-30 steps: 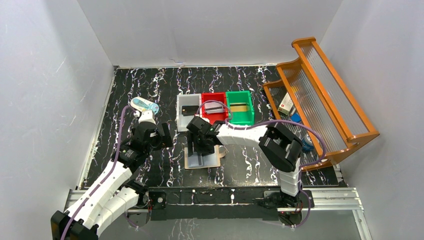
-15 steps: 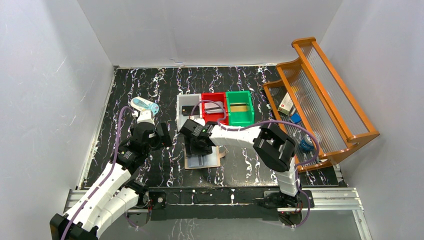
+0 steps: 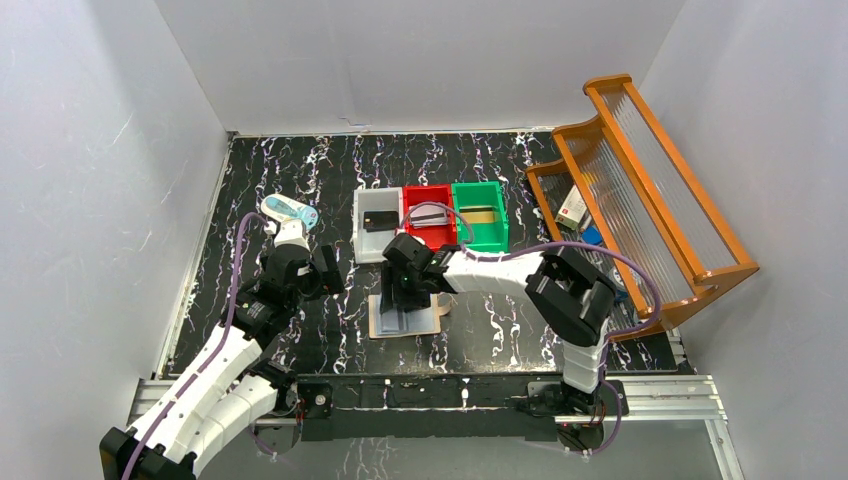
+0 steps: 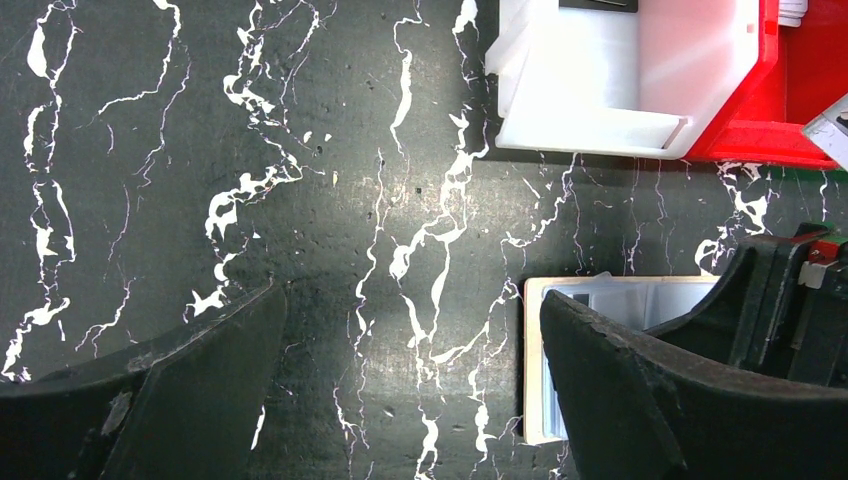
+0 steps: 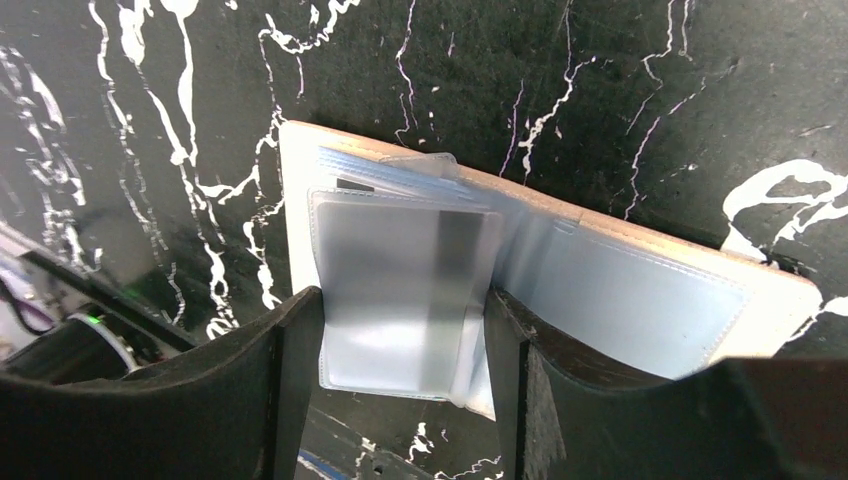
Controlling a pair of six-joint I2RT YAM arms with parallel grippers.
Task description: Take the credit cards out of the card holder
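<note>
marbled table (image 3: 285,165): right gripper (image 5: 400,305) straddles a card holder (image 5: 640,300) sleeve (image 5: 390,250); grip unclear.

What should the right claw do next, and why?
Probably open again. The right gripper has its fingers on either side of a clear sleeve holding a credit card in the open card holder, but a firm grip isn't evident yet.

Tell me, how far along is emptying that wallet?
Done: a black card lies in the white bin, a grey card in the red bin, a gold card in the green bin. In hand: the right fingers flank a sleeve of the open card holder that seems to hold another card. Left: pulling it out.
</note>
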